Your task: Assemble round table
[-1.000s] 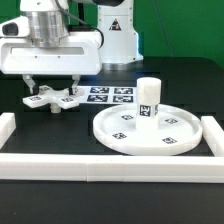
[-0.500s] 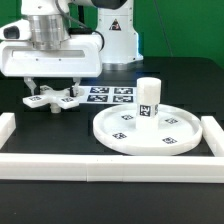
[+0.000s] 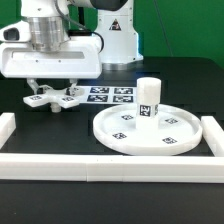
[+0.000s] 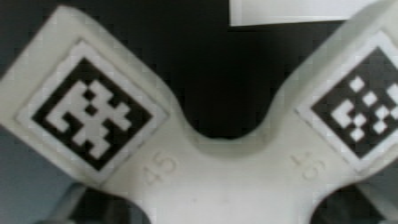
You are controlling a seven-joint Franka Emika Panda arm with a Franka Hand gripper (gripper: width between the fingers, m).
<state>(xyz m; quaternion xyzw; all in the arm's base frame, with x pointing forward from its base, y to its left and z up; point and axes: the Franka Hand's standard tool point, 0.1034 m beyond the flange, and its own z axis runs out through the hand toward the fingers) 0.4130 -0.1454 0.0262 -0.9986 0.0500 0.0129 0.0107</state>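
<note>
The cross-shaped knobbed base [image 3: 52,98] stands on its knob on the black table at the exterior view's left. My gripper [image 3: 53,88] hangs right over it, jaws open, one finger on each side of its middle. In the wrist view the base [image 4: 205,150] fills the picture, two tagged arms spreading away from my gripper [image 4: 214,208], and dark gaps show between the base and each finger. The large round rimmed disc [image 3: 108,135] lies flat at the exterior view's right. The short cylindrical leg [image 3: 149,97] stands upright near the disc's middle.
The marker board [image 3: 112,95] lies just behind the base and the disc, and its corner shows in the wrist view [image 4: 302,10]. White border rails run along the front [image 3: 110,166], the left [image 3: 5,125] and the right [image 3: 212,130]. The robot's base stands behind.
</note>
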